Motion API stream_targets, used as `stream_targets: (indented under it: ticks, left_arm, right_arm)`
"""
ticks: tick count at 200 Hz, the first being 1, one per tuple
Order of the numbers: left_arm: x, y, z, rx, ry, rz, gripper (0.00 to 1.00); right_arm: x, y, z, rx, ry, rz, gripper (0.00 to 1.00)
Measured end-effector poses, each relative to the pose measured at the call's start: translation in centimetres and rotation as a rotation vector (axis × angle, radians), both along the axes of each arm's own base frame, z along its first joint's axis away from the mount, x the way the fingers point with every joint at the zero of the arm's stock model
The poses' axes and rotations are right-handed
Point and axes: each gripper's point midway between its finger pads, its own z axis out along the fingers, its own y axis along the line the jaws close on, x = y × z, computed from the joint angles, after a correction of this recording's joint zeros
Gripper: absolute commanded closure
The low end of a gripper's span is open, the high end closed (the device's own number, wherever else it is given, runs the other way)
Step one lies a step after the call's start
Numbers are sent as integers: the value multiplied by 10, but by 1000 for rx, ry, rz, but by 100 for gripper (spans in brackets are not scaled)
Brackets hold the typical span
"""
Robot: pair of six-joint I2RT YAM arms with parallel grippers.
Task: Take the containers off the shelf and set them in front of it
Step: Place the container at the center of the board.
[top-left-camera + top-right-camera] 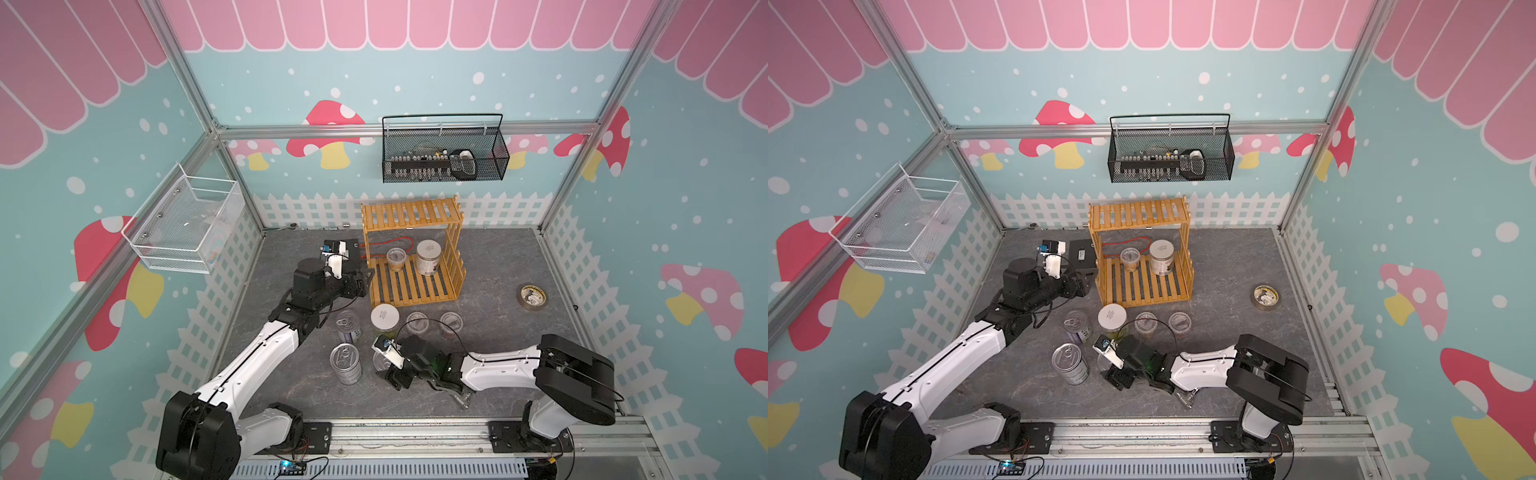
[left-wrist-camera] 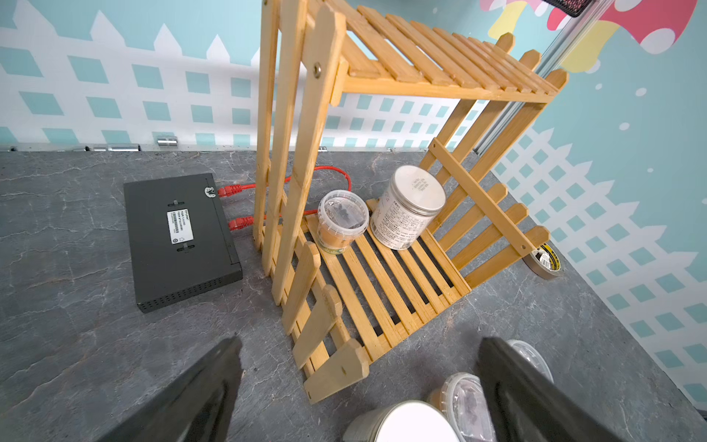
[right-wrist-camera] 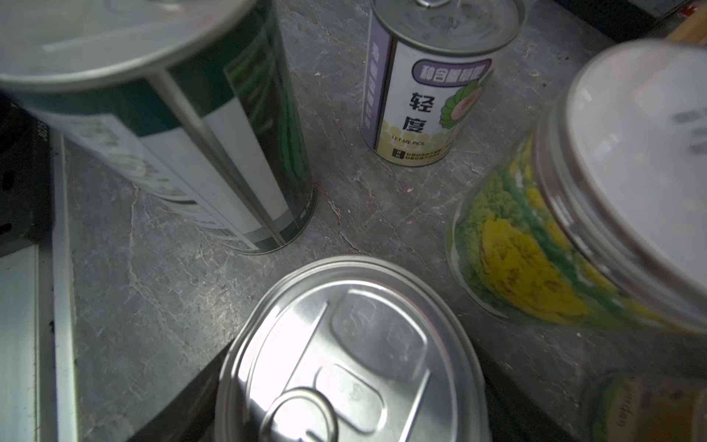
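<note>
1. The shelf stands toward the back of the grey table. On its lower tier I see a clear cup and, just beside it, the white-lidded canister, both upright.
2. Six containers stand on the table in front of the shelf. In a row close to its front edge are the purple-labelled tin, the white-lidded jar, a second cup and a third cup.
3. Nearer the arm bases are the green-labelled tin and a plain tin.
4. My left gripper hovers at the shelf's front left corner with its jaws spread as wide as they go, holding nothing. In its wrist view the fingers sit far apart, with the shelf's corner post and the jar lid showing between them.
5. My right gripper sits low at the plain tin, jaws wide on either side of it. The tin stands upright on the table, and I cannot tell whether the pads press on it or stand just clear.
6. Also on my feed are a black box with red cables just left of the shelf, and a tape roll lying flat, well apart to its right.
</note>
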Motion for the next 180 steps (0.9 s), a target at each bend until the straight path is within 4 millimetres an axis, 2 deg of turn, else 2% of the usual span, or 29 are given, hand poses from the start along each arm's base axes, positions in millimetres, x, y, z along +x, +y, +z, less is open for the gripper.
stream_targets:
  ticks: [32,64,93,114,141,160,180]
  left_arm:
    - [0,0,-1,1,3,0,1]
    - [0,-1,-1,-1,3,-3,1]
    - [0,-1,-1,-1,4,-3,1]
    - [0,-1,-1,0,4,-4,1]
    - [0,-1,-1,-1,4,-3,1]
    - [0,-1,-1,0,4,-3,1]
    - [0,-1,-1,-2,4,-7,1]
  right_arm:
    - [-2,0,-6,-8,13,4,16]
    - [-2,0,-6,-5,22,-4,1]
    - [0,-3,-3,-11,18,-16,1]
    - [3,-7,20,21,-11,-32,1]
    - [15,-16,72,125,-78,-77,1]
    - [43,-35,103,190,-127,-167,2]
    - [85,-63,112,204,-147,-296,2]
